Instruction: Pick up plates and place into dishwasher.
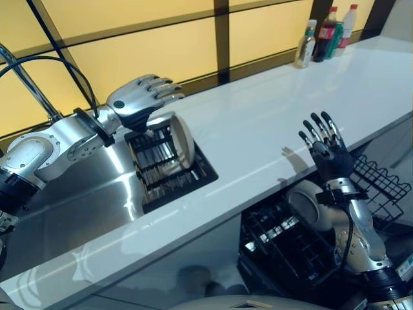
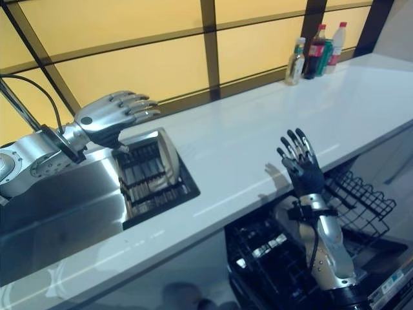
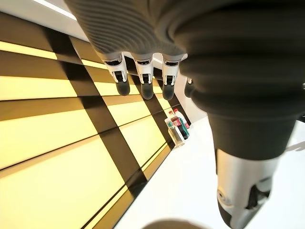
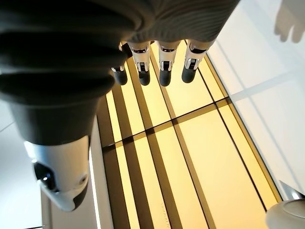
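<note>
Sink rack (image 1: 169, 169) w/ plate (image 1: 182, 139) just under left robot hand (image 1: 137, 98).

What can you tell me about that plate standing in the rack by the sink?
The plate is pale, cream-white and round, with a smooth look like ceramic. It stands on edge, leaning slightly, in a black slotted rack sunk into the white counter beside the steel sink. The robot's left hand hovers just above it with fingers straight; whether it touches the rim cannot be told.

place: kitchen | white table (image 1: 271, 123) with steel sink (image 1: 84, 200) and dish rack (image 1: 164, 165) | open dishwasher (image 1: 290, 248) below | bottles (image 1: 322, 35) at far corner
</note>
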Motion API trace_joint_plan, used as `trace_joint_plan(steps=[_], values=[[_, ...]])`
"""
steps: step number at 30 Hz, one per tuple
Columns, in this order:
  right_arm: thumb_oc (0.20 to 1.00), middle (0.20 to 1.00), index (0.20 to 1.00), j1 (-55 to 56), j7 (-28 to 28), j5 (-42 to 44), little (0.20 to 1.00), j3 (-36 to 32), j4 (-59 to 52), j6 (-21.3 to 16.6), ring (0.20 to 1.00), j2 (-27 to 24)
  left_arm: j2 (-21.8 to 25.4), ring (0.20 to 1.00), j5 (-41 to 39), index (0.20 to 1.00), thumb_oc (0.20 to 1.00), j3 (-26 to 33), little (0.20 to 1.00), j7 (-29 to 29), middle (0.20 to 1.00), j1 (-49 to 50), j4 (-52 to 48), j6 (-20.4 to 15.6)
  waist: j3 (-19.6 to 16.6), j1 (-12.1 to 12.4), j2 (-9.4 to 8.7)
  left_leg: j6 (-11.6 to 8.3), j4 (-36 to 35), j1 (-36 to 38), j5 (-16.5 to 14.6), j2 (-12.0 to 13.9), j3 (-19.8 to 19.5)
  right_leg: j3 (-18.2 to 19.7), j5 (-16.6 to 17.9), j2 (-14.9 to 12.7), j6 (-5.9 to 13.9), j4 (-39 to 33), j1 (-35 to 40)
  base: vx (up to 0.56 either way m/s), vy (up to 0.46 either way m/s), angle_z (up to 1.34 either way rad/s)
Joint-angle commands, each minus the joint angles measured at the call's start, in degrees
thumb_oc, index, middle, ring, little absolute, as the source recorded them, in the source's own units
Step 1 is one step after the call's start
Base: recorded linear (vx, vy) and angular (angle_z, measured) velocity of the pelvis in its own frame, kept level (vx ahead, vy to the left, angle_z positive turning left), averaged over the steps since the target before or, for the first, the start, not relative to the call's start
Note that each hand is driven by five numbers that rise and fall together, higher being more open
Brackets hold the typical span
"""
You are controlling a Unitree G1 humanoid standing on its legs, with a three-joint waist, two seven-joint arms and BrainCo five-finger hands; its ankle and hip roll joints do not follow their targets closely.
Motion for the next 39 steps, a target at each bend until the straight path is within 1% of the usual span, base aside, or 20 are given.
trace_joint_plan(steps=[1,6,8,12,16,20,24,27,31,33,36,39], values=[[1.0,1.0,1.0,-1.64,1.74,2.51,1.0,-0.41,-3.89,-2.43,1.0,-1.68,0.89,1.0,1.16,1.0,1.0,4.88,1.0,1.61,1.0,-1.47,-0.08,3.53,0.89,-1.16,-0.45,4.09,4.24,-0.3,-6.69,-1.76,4.86,1.35,6.32,1.29,2.87,-1.83,-5.06,0.0,0.0,0.0],[1.0,1.0,1.0,-2.21,2.6,3.43,1.0,-0.71,-3.31,-2.88,1.0,-2.26,-0.78,1.0,3.35,1.0,1.0,4.7,1.0,4.97,1.0,-1.48,1.85,4.61,2.43,-1.33,-0.73,3.78,4.93,-2.54,-6.24,-1.49,4.91,1.74,6.19,1.7,2.53,-1.73,-6.85,-0.01,0.001,0.01],[1.0,1.0,1.0,-2.46,3.24,3.7,1.0,-1.24,-3.19,-2.75,1.0,-2.49,-1.0,1.0,4.52,1.0,1.0,4.79,1.0,7.05,1.0,-1.77,3.09,4.86,3.32,-1.46,-0.92,3.61,5.46,-3.78,-5.97,-1.4,5.08,1.99,6.45,1.86,2.37,-1.51,-7.86,-0.05,0.006,-0.04],[1.0,1.0,1.0,-3.15,3.71,4.52,1.0,-1.6,-3.26,-2.52,1.0,-3.23,-1.11,1.0,7.19,1.0,1.0,4.27,1.0,8.89,1.0,-2.83,4.43,5.64,4.52,-1.73,-1.15,3.44,6.02,-5.23,-5.66,-1.25,5.41,2.34,6.8,2.0,2.2,-1.21,-9.3,-0.05,0.013,0.0],[1.0,1.0,1.0,-5.28,3.85,6.01,1.0,-0.66,-3.59,-3.2,1.0,-4.64,-1.19,1.0,9.31,1.0,1.0,-0.18,1.0,9.8,1.0,-8.0,7.65,7.89,6.66,-2.58,-1.38,3.09,6.69,-7.55,-4.91,-0.88,5.84,3.14,7.3,2.29,2.07,-0.22,-12.05,-0.1,0.023,-0.03],[1.0,1.0,1.0,-5.36,3.71,6.42,1.0,-0.41,-4.42,-3.33,1.0,-4.9,-0.96,1.0,10.71,1.0,1.0,-3.37,1.0,10.97,1.0,-11.38,9.7,8.98,7.57,-3.0,-1.74,3.01,6.24,-8.13,-4.43,-0.55,6.33,3.64,7.51,2.35,2.13,-0.04,-13.08,-0.05,0.004,-0.08],[1.0,1.0,1.0,-5.27,3.97,7.17,1.0,-0.33,-4.51,-3.15,1.0,-5.43,-0.6,1.0,12.71,1.0,1.0,-4.91,1.0,9.38,1.0,-11.82,9.6,9.72,7.42,-3.36,-1.73,2.93,6.24,-7.73,-4.44,-0.36,6.83,3.6,7.48,2.21,2.26,0.26,-13.08,0.03,0.014,-0.06],[1.0,1.0,1.0,-3.98,4.41,7.55,1.0,-0.72,-5.5,-2.31,1.0,-5.92,-0.63,1.0,14.97,1.0,1.0,-5.77,1.0,11.37,1.0,-11.89,10.49,9.25,6.53,-4.0,-1.56,2.91,5.79,-6.35,-4.58,-0.2,7.31,3.69,7.34,1.98,2.49,0.07,-12.19,0.12,0.015,0.06],[1.0,1.0,1.0,-2.97,4.75,7.09,1.0,-0.76,-5.64,-1.78,1.0,-5.66,-1.21,1.0,15.47,1.0,1.0,-6.76,1.0,14.33,1.0,-12.52,12.55,8.25,5.75,-4.48,-1.36,2.88,5.15,-5.15,-4.68,-0.04,7.74,3.79,7.18,1.7,2.77,-0.1,-11.47,0.08,-0.008,-0.03],[1.0,1.0,1.0,-2.8,4.36,6.79,1.0,-0.62,-5.57,-1.89,1.0,-5.64,-1.72,1.0,15.97,1.0,1.0,-7.05,1.0,13.8,1.0,-12.46,13.11,7.87,5.61,-4.64,-1.29,2.87,4.89,-4.86,-4.69,-0.04,7.87,3.89,7.13,1.65,2.86,-0.25,-11.18,0.02,-0.007,-0.01],[1.0,1.0,1.0,-3.44,3.69,7.09,1.0,-0.41,-5.48,-2.25,1.0,-6.29,-2.06,1.0,15.98,1.0,1.0,-8.56,1.0,11.66,1.0,-13.07,13.89,8.25,5.91,-4.96,-1.15,2.82,4.78,-4.86,-4.59,0.01,8.03,4.09,7.15,1.67,2.97,-0.05,-11.4,0.0,0.0,0.0],[1.0,1.0,1.0,-3.62,4.09,7.39,1.0,-0.88,-5.82,-1.7,1.0,-6.51,-2.19,1.0,14.32,1.0,1.0,-9.65,1.0,8.16,1.0,-13.77,15.24,7.87,6.22,-5.42,-1.05,2.82,4.93,-4.75,-4.58,0.06,8.26,4.31,7.17,1.66,3.07,0.26,-11.55,0.01,0.001,-0.1]])
